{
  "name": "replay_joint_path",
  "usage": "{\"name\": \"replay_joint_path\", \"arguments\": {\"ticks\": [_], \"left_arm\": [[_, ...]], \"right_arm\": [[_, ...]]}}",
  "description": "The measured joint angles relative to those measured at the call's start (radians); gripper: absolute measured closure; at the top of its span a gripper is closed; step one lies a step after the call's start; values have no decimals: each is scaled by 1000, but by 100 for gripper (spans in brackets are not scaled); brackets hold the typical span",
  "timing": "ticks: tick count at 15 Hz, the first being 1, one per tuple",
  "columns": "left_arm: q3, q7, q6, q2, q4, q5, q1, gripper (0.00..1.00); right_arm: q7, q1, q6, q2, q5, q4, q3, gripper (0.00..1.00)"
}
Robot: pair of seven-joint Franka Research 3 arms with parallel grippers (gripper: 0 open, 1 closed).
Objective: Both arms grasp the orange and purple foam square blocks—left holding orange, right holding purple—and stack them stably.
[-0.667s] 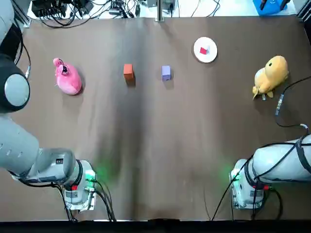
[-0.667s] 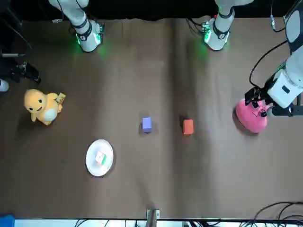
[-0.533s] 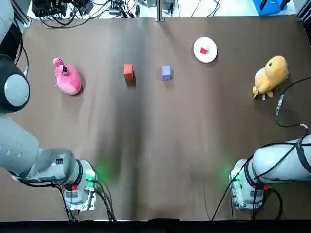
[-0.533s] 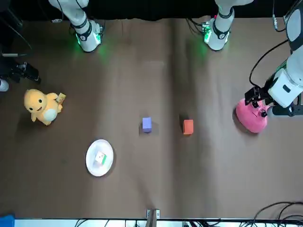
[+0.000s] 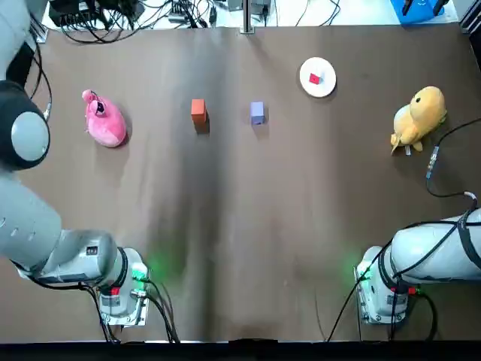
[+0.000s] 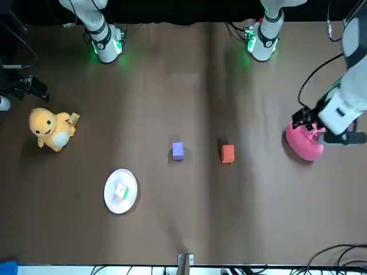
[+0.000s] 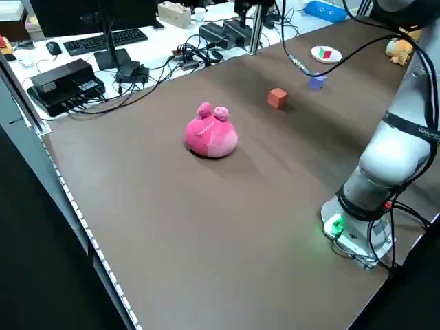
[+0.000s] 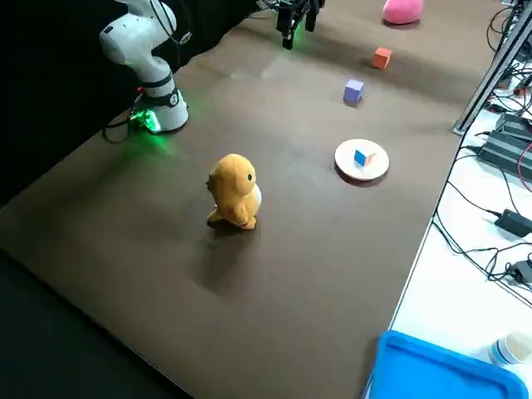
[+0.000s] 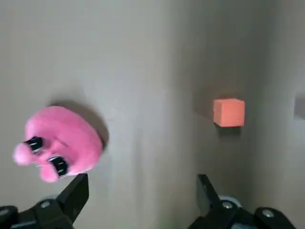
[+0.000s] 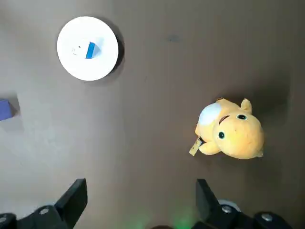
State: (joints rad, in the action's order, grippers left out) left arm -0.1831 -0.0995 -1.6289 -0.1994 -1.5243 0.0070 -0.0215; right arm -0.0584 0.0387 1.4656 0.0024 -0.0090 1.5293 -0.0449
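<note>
Tabletop (image 5: 240,226): orange block (image 5: 198,110) between pink plush (image 5: 104,120) and purple block (image 5: 257,112), plate (image 5: 325,82) nearby; left, right jaws apart.

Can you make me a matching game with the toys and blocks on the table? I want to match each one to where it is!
Things:
1. orange block
2. purple block
3. pink plush toy
4. yellow plush toy

Places:
A. closest to the white plate
B. far out on the robot's right side
C. far out on the robot's left side
D. between the pink toy and the purple block

Right pairs: 1-D, 2-A, 3-C, 4-B.
</note>
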Motion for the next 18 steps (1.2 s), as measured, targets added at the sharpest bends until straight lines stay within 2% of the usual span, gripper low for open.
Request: {"name": "replay_joint_path", "arguments": {"ticks": [4, 7, 10, 11, 12, 13, 18], "left_arm": [[-71, 45, 13, -89, 1, -4, 20, 0], [-70, 106, 67, -113, 6, -96, 5, 0], [-69, 182, 121, -118, 11, -188, -12, 0], [-70, 213, 132, -118, 15, -226, -12, 0], [-70, 295, 143, -118, 27, -320, -10, 0], [-71, 356, 145, -119, 30, -371, -9, 0], [-66, 713, 146, -164, 31, -610, -32, 0]], "right_arm": [[0, 0, 0, 1, 4, 0, -2, 0], [0, -29, 4, 17, 25, 3, -12, 0], [-32, -115, 37, 61, 41, 8, -19, 0], [-83, -154, 67, 84, 46, 10, -21, 0], [-210, -240, 130, 140, 48, 12, -24, 0], [-282, -279, 162, 169, 48, 13, -25, 0], [-695, -401, 262, 258, 48, 12, -26, 0]]}}
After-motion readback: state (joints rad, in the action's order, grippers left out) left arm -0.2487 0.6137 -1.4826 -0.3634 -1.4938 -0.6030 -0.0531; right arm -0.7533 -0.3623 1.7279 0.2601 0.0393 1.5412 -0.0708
